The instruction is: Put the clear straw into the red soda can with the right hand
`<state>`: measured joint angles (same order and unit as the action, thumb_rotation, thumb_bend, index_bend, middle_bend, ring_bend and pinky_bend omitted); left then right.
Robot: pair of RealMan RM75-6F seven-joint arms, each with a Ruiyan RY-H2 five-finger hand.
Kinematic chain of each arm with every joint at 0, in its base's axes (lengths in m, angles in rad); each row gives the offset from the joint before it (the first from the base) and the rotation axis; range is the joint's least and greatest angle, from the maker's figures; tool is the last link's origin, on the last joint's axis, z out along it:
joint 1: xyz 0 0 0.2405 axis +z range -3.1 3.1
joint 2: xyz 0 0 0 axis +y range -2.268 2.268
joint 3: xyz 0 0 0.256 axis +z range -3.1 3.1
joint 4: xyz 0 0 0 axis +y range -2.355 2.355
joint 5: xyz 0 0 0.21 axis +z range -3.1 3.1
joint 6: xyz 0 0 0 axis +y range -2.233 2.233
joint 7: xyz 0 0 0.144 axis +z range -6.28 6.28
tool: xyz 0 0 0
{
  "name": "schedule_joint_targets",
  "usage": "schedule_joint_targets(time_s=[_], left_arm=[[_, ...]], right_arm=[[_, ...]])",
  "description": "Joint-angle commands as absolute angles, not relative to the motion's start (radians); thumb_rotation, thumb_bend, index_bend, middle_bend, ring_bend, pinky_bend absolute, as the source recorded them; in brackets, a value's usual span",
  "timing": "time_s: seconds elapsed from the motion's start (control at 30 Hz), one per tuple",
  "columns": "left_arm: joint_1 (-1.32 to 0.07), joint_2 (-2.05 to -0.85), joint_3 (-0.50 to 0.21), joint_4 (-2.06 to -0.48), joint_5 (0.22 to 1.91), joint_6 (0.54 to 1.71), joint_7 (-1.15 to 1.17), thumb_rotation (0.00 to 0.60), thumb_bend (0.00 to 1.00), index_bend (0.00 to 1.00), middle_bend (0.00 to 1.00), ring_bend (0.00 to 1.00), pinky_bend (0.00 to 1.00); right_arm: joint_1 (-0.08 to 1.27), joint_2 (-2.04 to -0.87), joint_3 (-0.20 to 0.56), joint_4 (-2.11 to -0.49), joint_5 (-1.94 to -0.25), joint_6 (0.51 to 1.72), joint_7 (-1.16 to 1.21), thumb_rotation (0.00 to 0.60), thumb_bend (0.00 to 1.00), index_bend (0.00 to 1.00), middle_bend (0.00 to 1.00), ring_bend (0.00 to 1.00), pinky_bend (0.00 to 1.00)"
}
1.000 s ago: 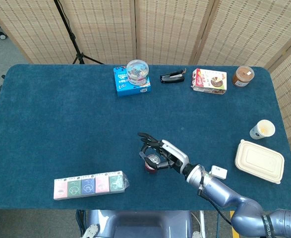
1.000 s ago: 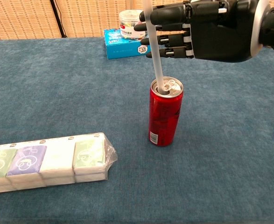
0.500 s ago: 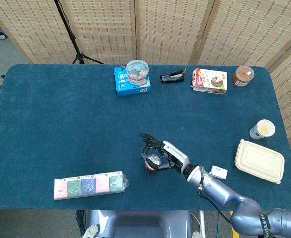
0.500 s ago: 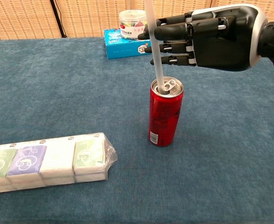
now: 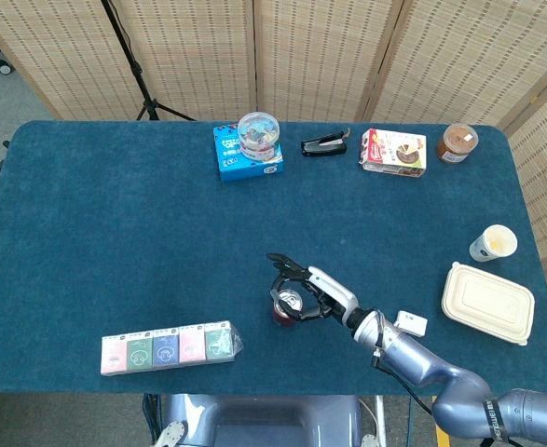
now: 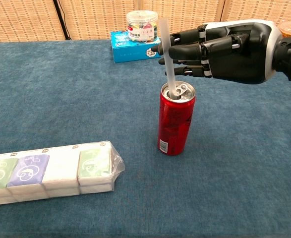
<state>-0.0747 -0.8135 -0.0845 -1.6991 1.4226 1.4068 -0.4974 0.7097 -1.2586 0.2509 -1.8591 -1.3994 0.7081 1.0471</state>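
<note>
Straw [image 6: 168, 59] sunk deeper into can [image 6: 175, 121] since earlier; our right hand [image 6: 224, 52] lower, fingers [image 6: 185, 50] pinching it. Head view hides straw behind hand [image 5: 310, 293]; chest view shows it. Left hand barely seen, at head view's left edge.

A blue-clothed table [image 5: 115, 233] stands before woven folding screens [image 5: 254, 56], beside grey floor [image 5: 3, 93] and a black tripod [image 5: 133, 65].
</note>
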Motion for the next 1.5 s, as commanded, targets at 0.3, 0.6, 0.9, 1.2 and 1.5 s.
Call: schedule_joint_targets(time_s=[0.3,0.6,0.9,1.2,1.5], left_arm=[[-0.077,-0.815,-0.084,-1.705,1.419,1.405,-0.486,0.6,0.0,0.0,0.0,0.0,0.0],[-0.077,-0.815,-0.084,-1.707,1.418,1.404,-0.487,0.6,0.0,0.0,0.0,0.0,0.0],[-0.077,-0.814,-0.083,-1.706,1.416,1.404,-0.488,0.6,0.0,0.0,0.0,0.0,0.0],[-0.077,-0.814,-0.083,-1.706,1.415,1.404,-0.489,0.6,0.0,0.0,0.0,0.0,0.0],[-0.077,-0.813,-0.082,-1.705,1.418,1.404,-0.494,0.6,0.0,0.0,0.0,0.0,0.0]], right_arm=[[0.711,-1.283,0.206,-1.799,-1.473,0.749,1.042,0.6,0.58,0.56,0.0,0.0,0.0],[0.719,-1.299,0.169,-1.755,-1.52,0.783,1.066,0.6,0.57,0.55,0.0,0.0,0.0],[0.732,-1.313,0.134,-1.718,-1.548,0.803,1.068,0.6,0.56,0.51,0.0,0.0,0.0],[0.739,-1.315,0.119,-1.711,-1.562,0.827,1.081,0.6,0.56,0.42,0.0,0.0,0.0],[0.745,-1.303,0.107,-1.716,-1.583,0.856,1.099,0.6,0.56,0.36,0.0,0.0,0.0]])
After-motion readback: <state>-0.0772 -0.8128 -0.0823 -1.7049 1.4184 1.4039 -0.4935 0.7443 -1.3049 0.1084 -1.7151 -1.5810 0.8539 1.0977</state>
